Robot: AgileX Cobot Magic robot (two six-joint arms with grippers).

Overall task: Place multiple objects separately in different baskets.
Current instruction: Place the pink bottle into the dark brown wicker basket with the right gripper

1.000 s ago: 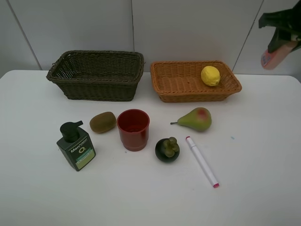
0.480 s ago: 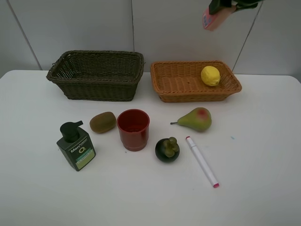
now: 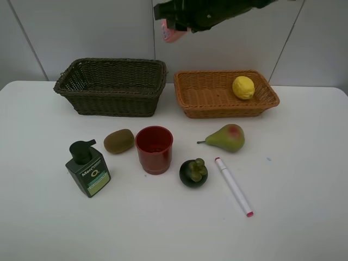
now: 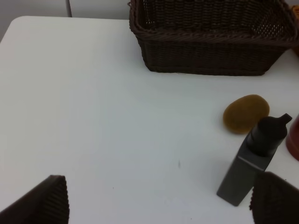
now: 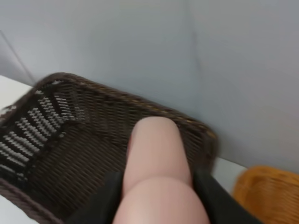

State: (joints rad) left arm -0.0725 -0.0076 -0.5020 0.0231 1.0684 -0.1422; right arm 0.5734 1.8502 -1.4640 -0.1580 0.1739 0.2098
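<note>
The right pincer [image 3: 173,24] gripped the pink bottle [image 3: 174,36] and held it high in the air. In the right wrist view the dark basket [image 5: 56,140] showed past the bottle. The left pincer [image 4: 159,200] was wide open with nothing in it. It hung over the white desk [image 4: 93,116], well away from the green pump bottle [image 4: 254,158] and the brown kiwi [image 4: 246,113].

Both baskets sat at the back of the desk, with the dark basket on the left and the orange basket [image 3: 217,111] on the right. The lemon [image 3: 243,87] lay in the orange basket. In front of the baskets sat the red cup [image 3: 154,149], the pear [image 3: 225,137], the mangosteen [image 3: 193,172] and the marker [image 3: 234,186].
</note>
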